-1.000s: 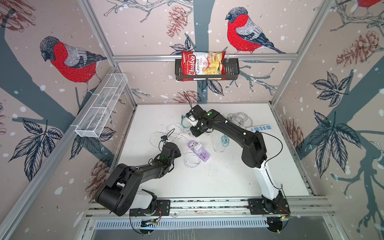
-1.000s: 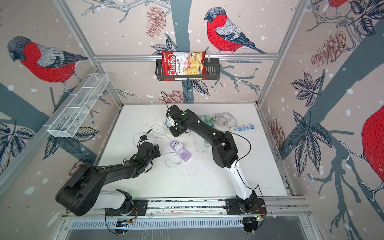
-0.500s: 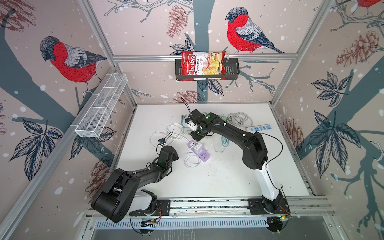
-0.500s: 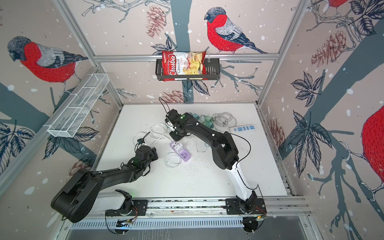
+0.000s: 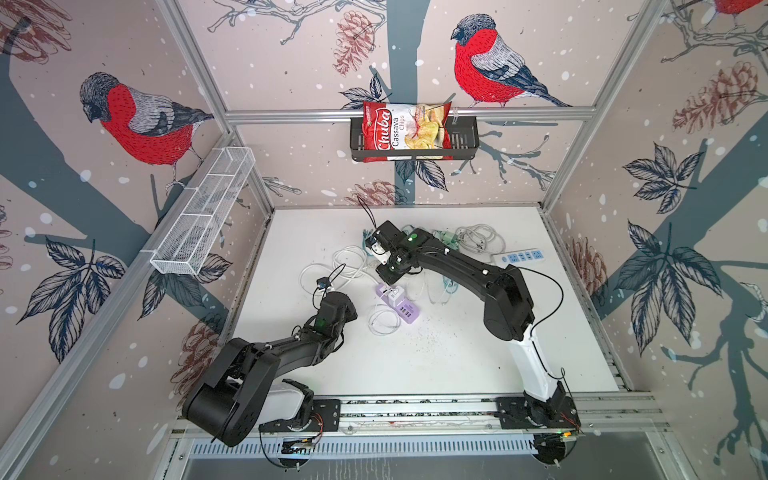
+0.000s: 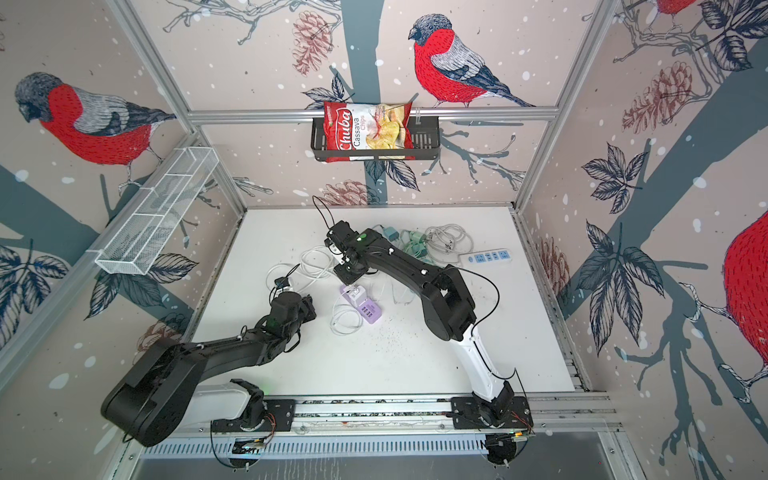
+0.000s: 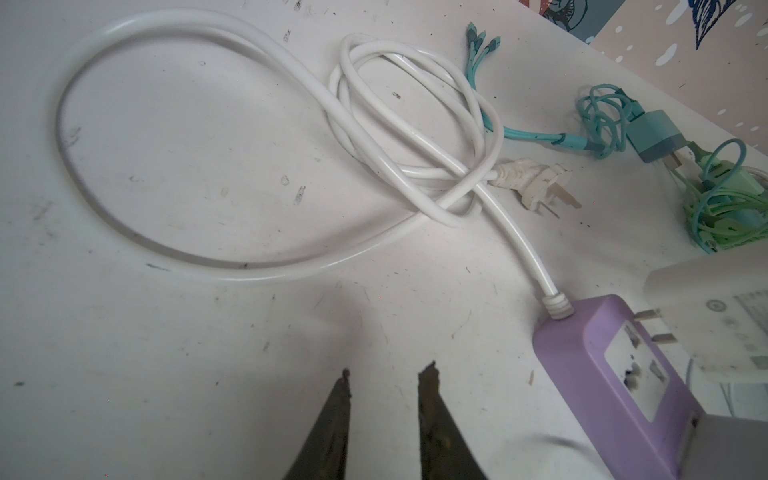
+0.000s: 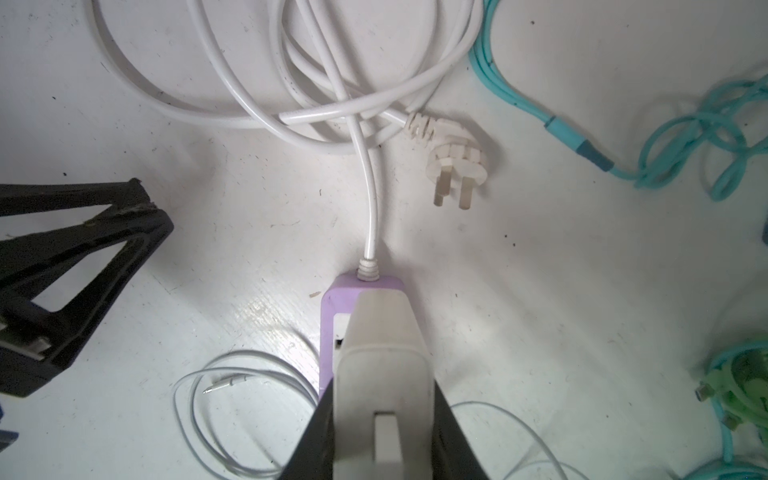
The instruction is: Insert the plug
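My right gripper (image 8: 382, 419) is shut on a white plug (image 8: 384, 357), a blocky charger, and holds it just over the purple power strip (image 8: 332, 307). In the left wrist view the plug (image 7: 715, 328) hangs beside the strip (image 7: 590, 374), its two metal prongs bare above the white socket face. In both top views the right gripper (image 5: 388, 272) (image 6: 350, 272) stands over the strip (image 5: 401, 309) (image 6: 368, 311). My left gripper (image 7: 386, 374) is open and empty, low over the table left of the strip (image 5: 351, 311).
The strip's white cord lies coiled behind it, ending in a loose three-pin plug (image 8: 457, 162). A thin white cable (image 5: 382, 322) loops in front. Teal and green cables (image 7: 602, 120) and a white-blue power strip (image 5: 521, 256) lie at the back right.
My right gripper has carried the plug forward and down to the purple strip. The left arm has drawn back a little toward the front.
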